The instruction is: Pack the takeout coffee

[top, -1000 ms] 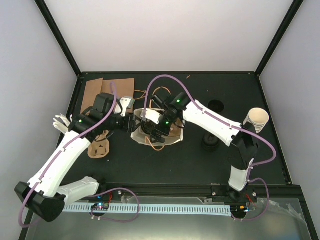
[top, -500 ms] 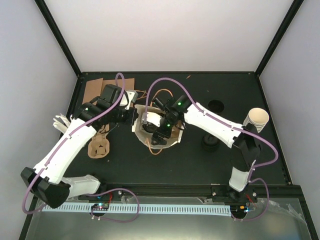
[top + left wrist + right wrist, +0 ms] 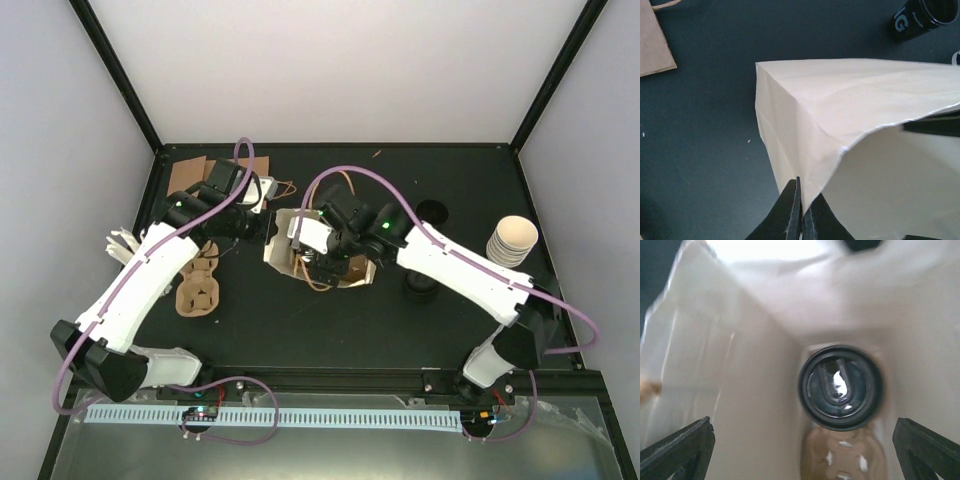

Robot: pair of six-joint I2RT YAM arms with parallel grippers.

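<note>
The cream paper bag [image 3: 345,275] stands open mid-table. My left gripper [image 3: 264,228] is shut on the bag's left rim; in the left wrist view its jaws [image 3: 802,212] pinch a corner fold of the bag [image 3: 840,105]. My right gripper [image 3: 320,262] hangs open and empty in the bag's mouth. In the right wrist view its fingers [image 3: 677,452] are spread wide [image 3: 802,450] above the takeout coffee [image 3: 841,387], which stands on the bag's floor with a black lid on top, in a brown cardboard carrier [image 3: 842,460]. The cup's wall is hidden.
A stack of cream cups [image 3: 512,240] stands at the right edge. Black lids lie by the bag's right side [image 3: 420,285], and an open black cup stands farther back [image 3: 432,211]. A cardboard cup carrier [image 3: 197,292] and brown paper [image 3: 185,176] lie at the left.
My left gripper has moved toward the back, pulling the bag's rim with it. My right arm has swung right and its gripper has risen within the bag's mouth.
</note>
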